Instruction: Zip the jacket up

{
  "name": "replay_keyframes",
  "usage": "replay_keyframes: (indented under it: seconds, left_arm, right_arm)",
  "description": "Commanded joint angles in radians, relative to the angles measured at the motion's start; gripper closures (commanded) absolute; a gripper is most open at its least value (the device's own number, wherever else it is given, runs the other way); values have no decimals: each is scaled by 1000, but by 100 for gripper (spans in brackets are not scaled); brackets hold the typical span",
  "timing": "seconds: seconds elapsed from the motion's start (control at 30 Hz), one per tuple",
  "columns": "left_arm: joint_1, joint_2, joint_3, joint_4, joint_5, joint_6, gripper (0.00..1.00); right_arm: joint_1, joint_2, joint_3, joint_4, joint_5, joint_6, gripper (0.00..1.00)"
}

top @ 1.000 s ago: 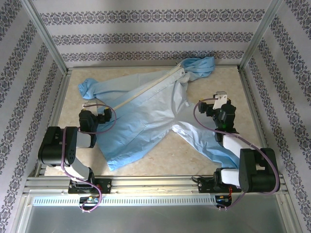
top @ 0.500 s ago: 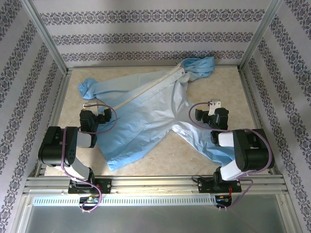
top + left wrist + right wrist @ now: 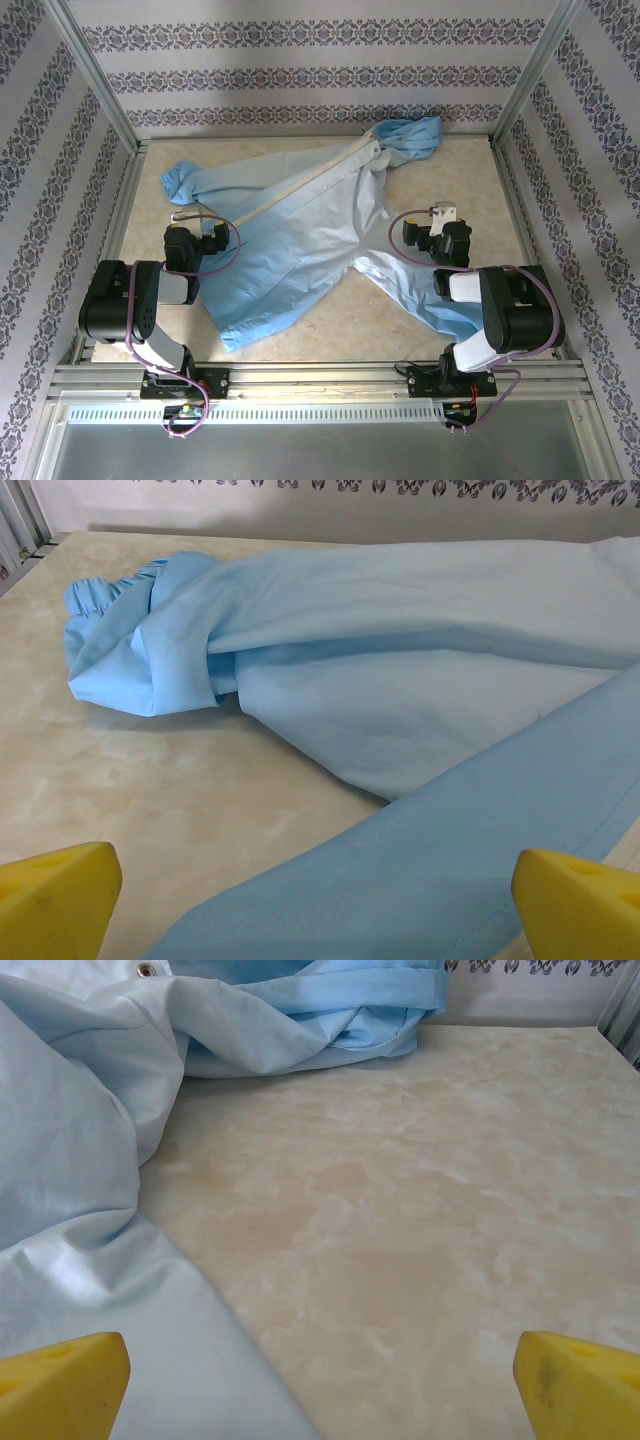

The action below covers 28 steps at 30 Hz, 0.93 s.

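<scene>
Across the marble-look table (image 3: 470, 180), the jacket (image 3: 300, 235) lies spread flat, hood (image 3: 412, 135) at the far right, white zipper (image 3: 305, 183) running diagonally; cannot tell if its halves are joined. The 2 arms sit low at the garment's edges: left gripper (image 3: 212, 240) over its left edge, right gripper (image 3: 425, 232) beside the near sleeve. Both have jaws spread wide and hold nothing, likely staged to reach the zipper's lower end.

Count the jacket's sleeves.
2. One sleeve lies far left, cuff gathered; the other sleeve runs near right, passing under the right arm, its cuff hidden.
</scene>
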Motion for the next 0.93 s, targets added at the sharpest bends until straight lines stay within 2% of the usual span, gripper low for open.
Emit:
replay_keyframes:
  seconds: [0.0, 0.8, 0.9]
  left_arm:
    - [-8, -5, 12, -5, 4, 18, 0]
    - [-8, -4, 14, -9, 9, 20, 1]
    - [-8, -3, 24, -29, 45, 35, 1]
  right_arm:
    - [0, -2, 16, 41, 13, 19, 2]
    - [20, 0, 13, 50, 32, 2, 2]
    - [13, -3, 12, 50, 24, 7, 2]
